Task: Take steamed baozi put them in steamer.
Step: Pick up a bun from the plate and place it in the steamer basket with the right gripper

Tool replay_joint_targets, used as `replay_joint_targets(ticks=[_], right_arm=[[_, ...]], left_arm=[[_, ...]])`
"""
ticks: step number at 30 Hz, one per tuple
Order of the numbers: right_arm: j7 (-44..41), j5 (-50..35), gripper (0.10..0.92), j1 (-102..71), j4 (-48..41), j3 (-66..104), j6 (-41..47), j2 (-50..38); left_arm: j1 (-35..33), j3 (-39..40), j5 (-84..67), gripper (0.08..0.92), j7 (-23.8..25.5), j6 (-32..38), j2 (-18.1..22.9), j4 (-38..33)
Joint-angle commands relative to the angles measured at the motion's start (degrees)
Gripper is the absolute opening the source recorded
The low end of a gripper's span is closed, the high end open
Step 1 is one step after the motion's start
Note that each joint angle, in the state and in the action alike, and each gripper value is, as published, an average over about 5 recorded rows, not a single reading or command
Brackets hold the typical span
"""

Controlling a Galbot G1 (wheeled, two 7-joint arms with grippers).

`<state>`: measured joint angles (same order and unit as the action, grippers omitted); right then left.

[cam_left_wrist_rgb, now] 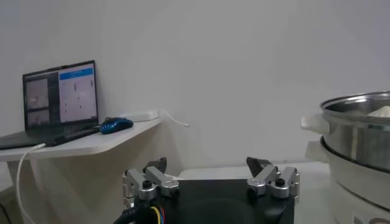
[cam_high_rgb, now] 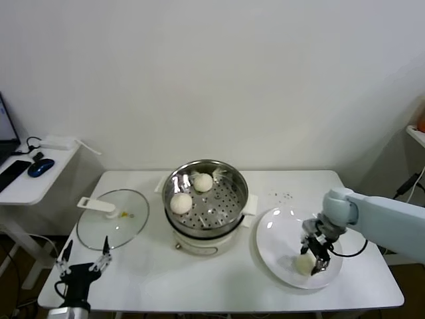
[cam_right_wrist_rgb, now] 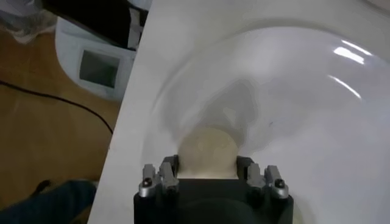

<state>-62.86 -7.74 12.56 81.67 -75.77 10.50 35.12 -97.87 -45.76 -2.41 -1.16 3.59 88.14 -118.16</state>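
Two baozi [cam_high_rgb: 191, 193] in steamer [cam_high_rgb: 234, 187]; right gripper [cam_high_rgb: 315, 258] fingers straddle one on plate [cam_high_rgb: 273, 239]

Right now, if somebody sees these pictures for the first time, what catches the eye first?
The shiny steamer at the table's centre, with two baozi in its far-left part. To its right, the right end effector straddles a third bun on the plate. The glass lid lies flat on the left, the left end effector idle and open near it.

Two baozi [cam_high_rgb: 191, 193] lie in the central steamer [cam_high_rgb: 236, 183]; lid [cam_high_rgb: 111, 219] left, plate [cam_high_rgb: 279, 246] right.
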Motion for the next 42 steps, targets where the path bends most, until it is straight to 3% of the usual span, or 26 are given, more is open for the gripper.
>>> replay_joint_targets(ticks=[1, 7, 14, 22, 42], right_arm=[[-0.18, -0.69, 0.612, 3.02, 1.02, 0.29, -0.18, 0.1], [-1.87, 0.32, 0.611, 13.81, 6.73, -0.84, -4.88, 1.0], [-4.12, 5.41, 0.613, 29.21, 14.71, -2.29, -16.9, 3.97], [-4.95, 10.71, 0.611, 35.15, 17.99, 2.04, -24.69, 10.44], [-4.9, 28.74, 0.611, 20.36, 10.07, 8.58, -35.07, 34.39]], left_arm=[[0.16, 0.01, 0.05, 0.823, 0.02, -0.12, 0.04, -0.12], [0.67, 0.05, 0.22, 0.823, 0.08, -0.47, -0.02, -0.37], [0.88, -0.06, 0.97, 0.823, 0.09, -0.83, -0.06, -0.33], [0.87, 0.11, 2.29, 0.823, 0.09, -1.12, 0.27, -0.55], [0.29, -0.03, 5.47, 0.823, -0.02, -1.37, -0.46, -0.86]])
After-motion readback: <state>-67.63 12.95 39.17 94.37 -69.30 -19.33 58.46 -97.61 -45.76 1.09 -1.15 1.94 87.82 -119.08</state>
